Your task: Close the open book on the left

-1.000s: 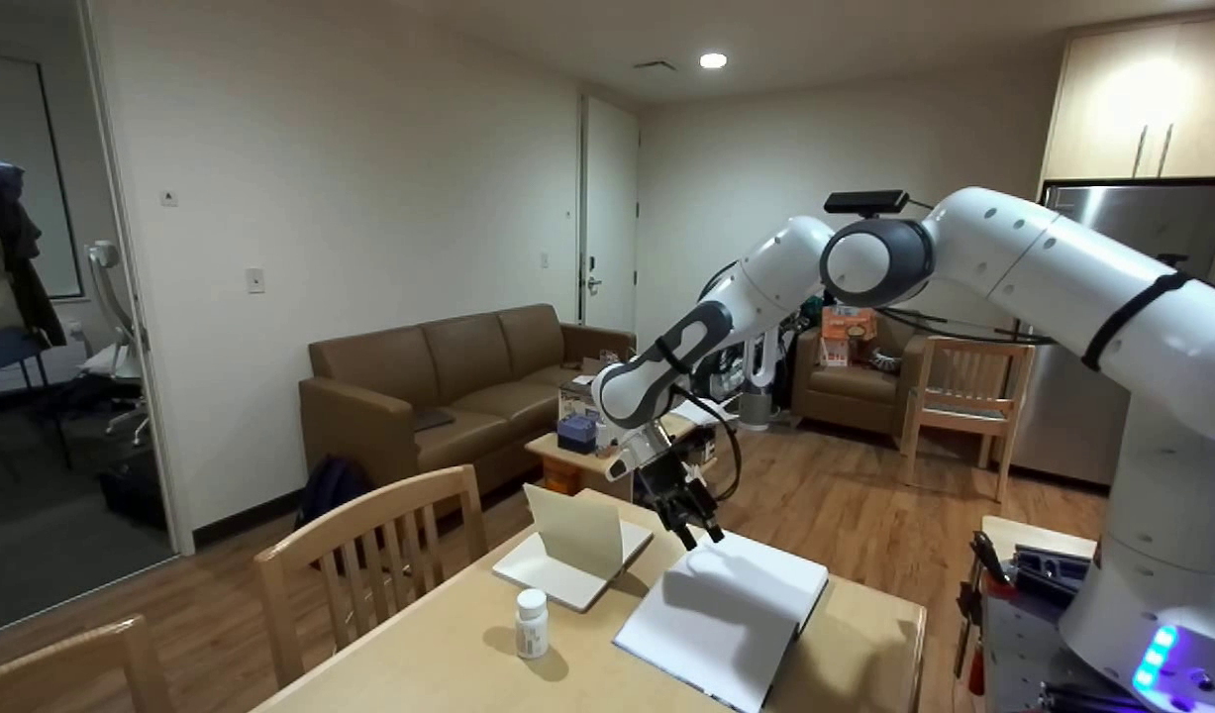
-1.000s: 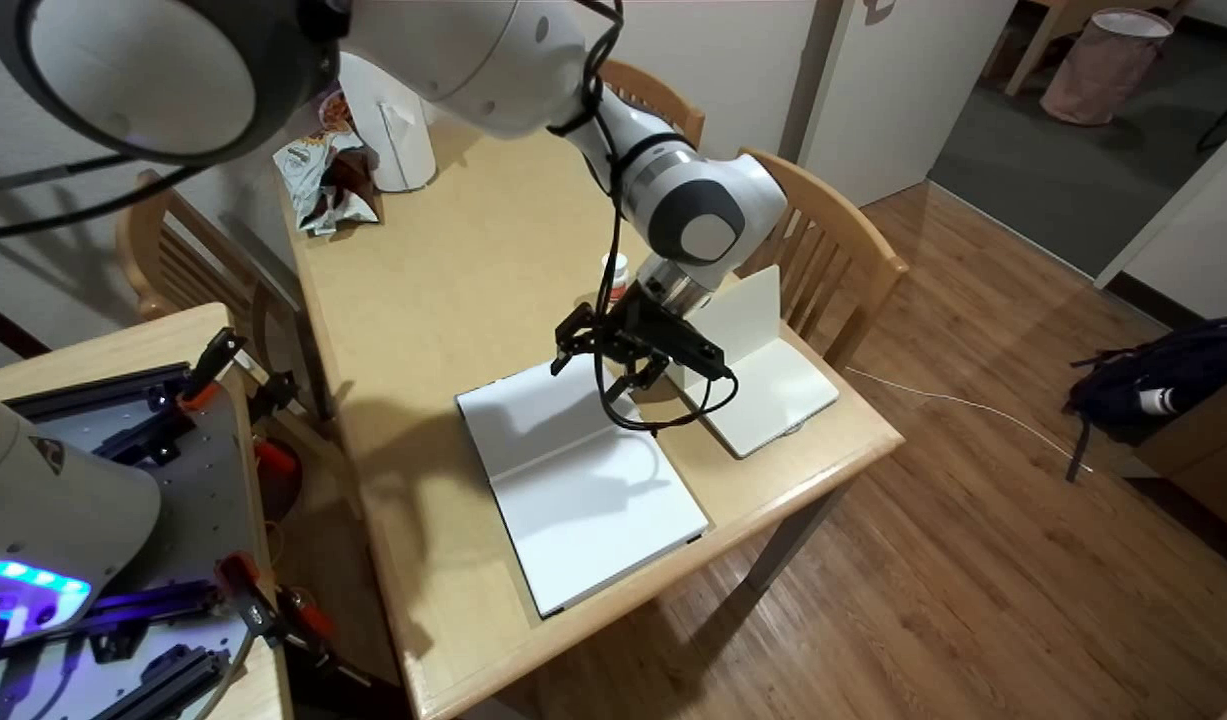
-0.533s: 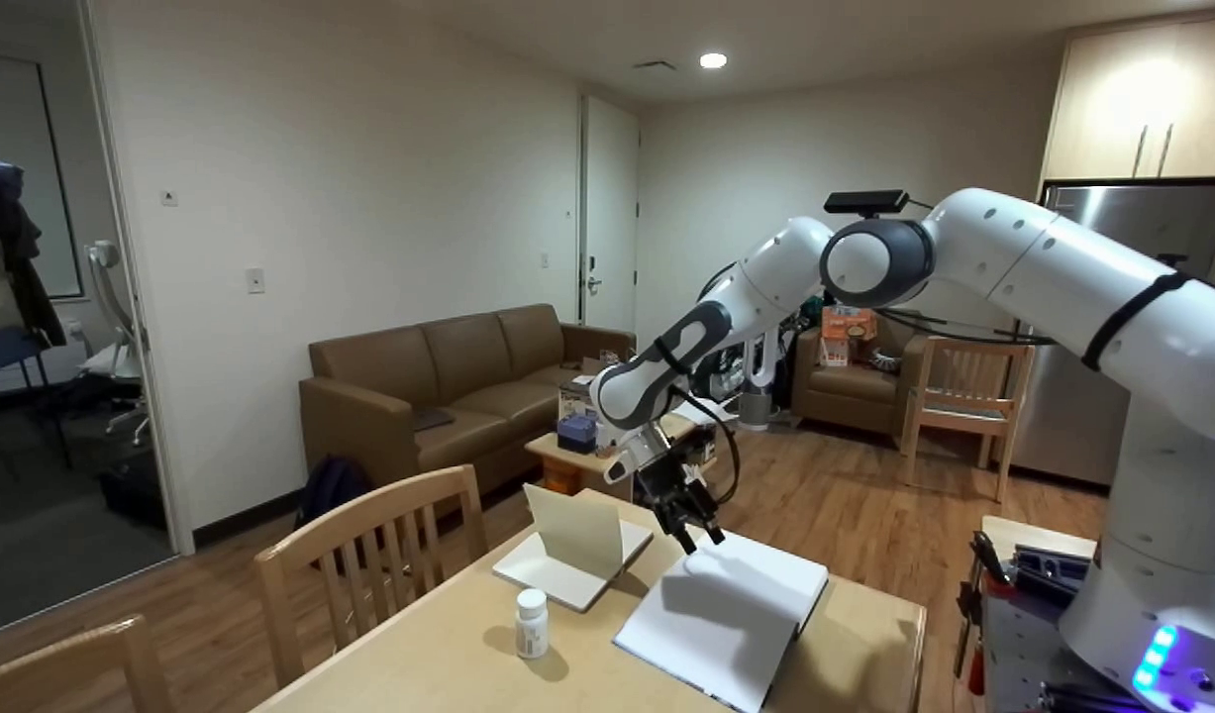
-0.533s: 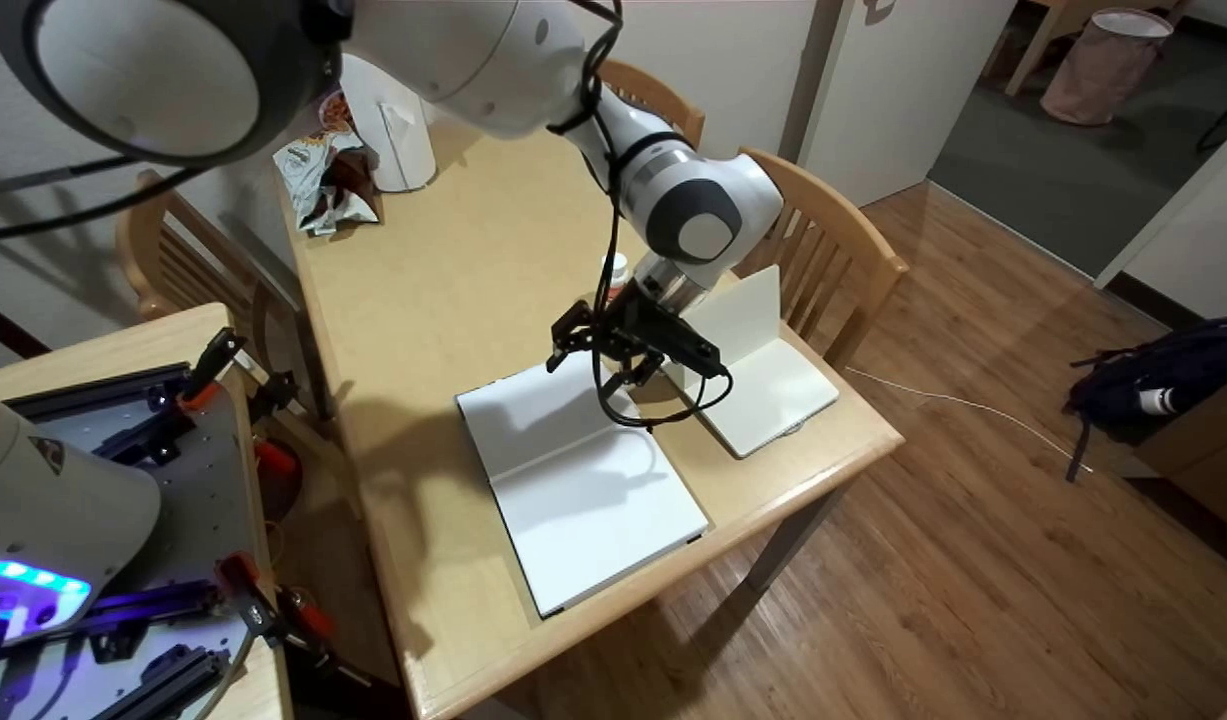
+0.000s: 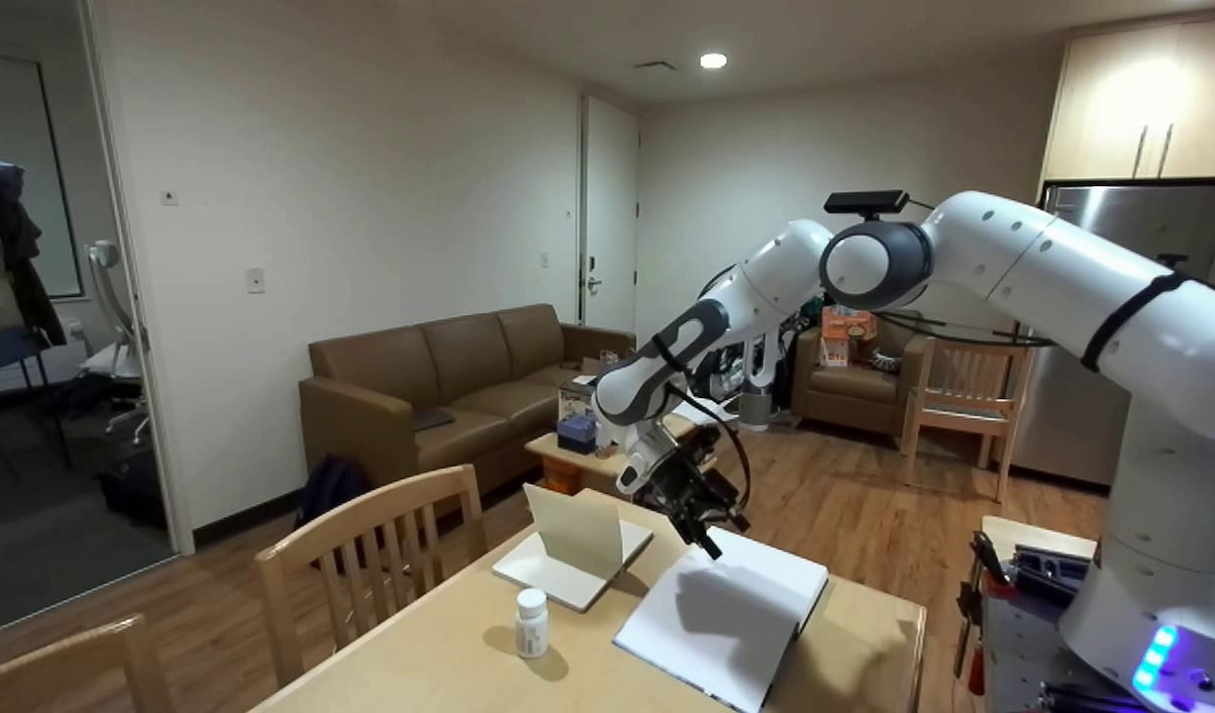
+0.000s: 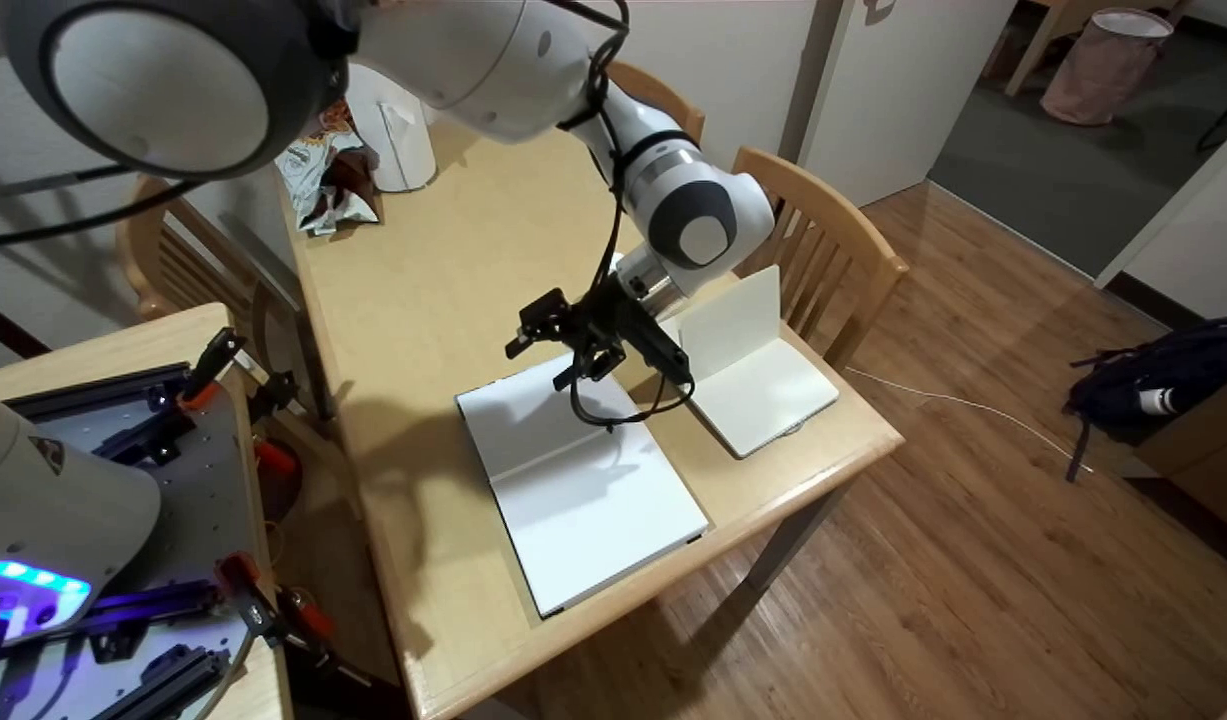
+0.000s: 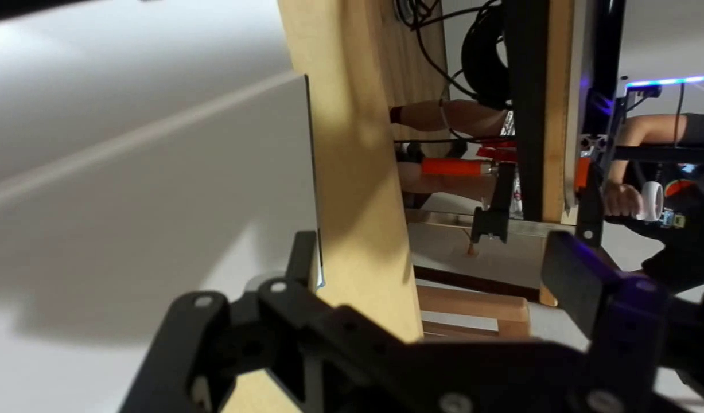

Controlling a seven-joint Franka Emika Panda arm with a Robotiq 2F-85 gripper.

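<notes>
Lying open and flat on the desk (image 6: 473, 270), the large white-paged book (image 6: 578, 495) is seen partly under the gripper (image 6: 539, 365) in both exterior views. The gripper's fingers (image 7: 301, 255) are spread wide apart, as is shown in the wrist view, and nothing is held between them; the paper is not being touched by either fingertip. The half nearest the gripper is judged the thinner, so it is presumably the one meant to be folded over the thicker page block, and a slanted approach may have been chosen so that a single finger could be worked beneath its edge. The smaller cream book (image 6: 763, 400), set just beside the large one with one leaf roughly upright, is not called for by the task, though that leaf could be brushed if the gripper were swung aside. The white bottle (image 5: 532, 629) is placed apart from both books, where the folding should not be hindered by it.

Compared with the frame half a second earlier, the gripper has been tilted and turned, its fingertips being swung towards the robot's base (image 5: 1137, 555). Both books and the bottle are found unmoved.
</notes>
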